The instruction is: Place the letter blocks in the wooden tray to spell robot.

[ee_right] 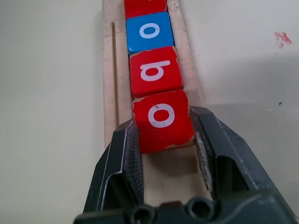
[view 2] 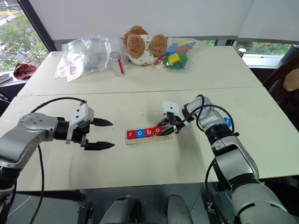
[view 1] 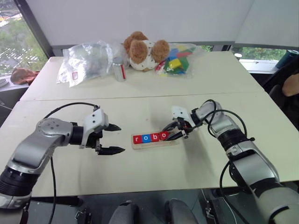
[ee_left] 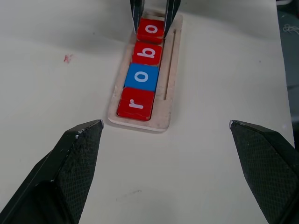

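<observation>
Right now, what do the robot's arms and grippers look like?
Both arms are silver-grey metal with black joint rings and loose black cables looping outside. Each wrist carries a white housing. The left gripper and right gripper each have two black fingers with finely textured inner pads.

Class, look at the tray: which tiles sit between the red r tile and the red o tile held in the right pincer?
A blue o tile and a red b tile, clearest in both wrist views.

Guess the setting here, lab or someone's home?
Probably an office or lab room set up for robot trials: two plain white tables pushed together, big windows behind them, and props such as a teddy bear and bagged toy blocks.
</observation>
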Controlling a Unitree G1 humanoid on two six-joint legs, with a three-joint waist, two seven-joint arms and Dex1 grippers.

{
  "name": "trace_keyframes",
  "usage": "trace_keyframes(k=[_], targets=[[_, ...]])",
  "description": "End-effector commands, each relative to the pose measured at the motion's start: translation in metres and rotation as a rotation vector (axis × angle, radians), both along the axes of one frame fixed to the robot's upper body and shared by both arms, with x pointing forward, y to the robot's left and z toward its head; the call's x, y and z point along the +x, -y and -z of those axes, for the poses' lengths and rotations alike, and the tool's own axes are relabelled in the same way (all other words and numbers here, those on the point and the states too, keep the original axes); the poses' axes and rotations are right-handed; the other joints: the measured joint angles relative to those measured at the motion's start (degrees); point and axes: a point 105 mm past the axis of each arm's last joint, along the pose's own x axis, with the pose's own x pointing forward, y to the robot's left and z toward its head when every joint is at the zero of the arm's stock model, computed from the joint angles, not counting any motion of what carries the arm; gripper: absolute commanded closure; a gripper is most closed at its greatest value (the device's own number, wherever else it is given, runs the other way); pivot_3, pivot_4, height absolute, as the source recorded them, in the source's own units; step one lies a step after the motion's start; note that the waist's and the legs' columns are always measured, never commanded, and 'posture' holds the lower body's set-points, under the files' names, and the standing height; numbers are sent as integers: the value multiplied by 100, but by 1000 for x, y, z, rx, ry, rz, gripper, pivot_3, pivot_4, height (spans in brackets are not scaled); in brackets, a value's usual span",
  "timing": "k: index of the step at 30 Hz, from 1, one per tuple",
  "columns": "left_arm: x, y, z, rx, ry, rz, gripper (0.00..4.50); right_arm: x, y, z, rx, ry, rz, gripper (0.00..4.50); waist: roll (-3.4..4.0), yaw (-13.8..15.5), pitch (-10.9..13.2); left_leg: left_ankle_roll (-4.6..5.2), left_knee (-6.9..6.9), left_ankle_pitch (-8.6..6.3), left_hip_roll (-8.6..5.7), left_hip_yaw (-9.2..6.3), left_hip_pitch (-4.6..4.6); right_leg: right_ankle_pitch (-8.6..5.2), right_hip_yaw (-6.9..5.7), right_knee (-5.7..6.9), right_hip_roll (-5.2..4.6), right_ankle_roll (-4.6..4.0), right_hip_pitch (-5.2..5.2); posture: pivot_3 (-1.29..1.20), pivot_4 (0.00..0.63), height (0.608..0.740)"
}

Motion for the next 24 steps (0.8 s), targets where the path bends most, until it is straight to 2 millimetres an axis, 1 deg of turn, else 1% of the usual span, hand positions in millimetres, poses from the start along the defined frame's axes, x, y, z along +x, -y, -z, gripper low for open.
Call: trace_keyframes(k=[1, 19, 21, 22, 24], targets=[[-1, 2, -10, -15, 42, 4, 0, 5, -6, -12, 14, 41, -15, 3375, 0, 0, 0, 0, 0, 0, 0, 0, 0, 0, 0, 0, 0, 0, 0, 0, 150, 740], [3, 1, -6, -16, 54, -12, 0, -3, -10, -7, 36, 9, -29, 3375, 0, 1, 0, -1, 0, 0, 0, 0, 0, 0, 0, 1, 0, 0, 0, 0, 150, 740], [4, 1, -6, -16, 56, -14, 0, -3, -12, -8, 47, 16, -21, 2349, 0, 1, 0, -1, 0, 0, 0, -1, 0, 0, 0, 1, 0, 0, 0, 0, 150, 740], [4, 1, -6, -15, 56, -14, 0, -3, -12, -9, 49, 15, -22, 2045, 0, 0, 0, -1, 0, 0, 0, -1, 0, 0, 0, 1, 0, 0, 0, 0, 150, 740], [5, 0, -5, -15, 57, -16, 0, -4, -14, -11, 56, 18, -24, 891, 0, 0, 0, -1, 0, 0, 0, -1, 0, 0, 0, 1, 0, 0, 0, 0, 150, 740]])
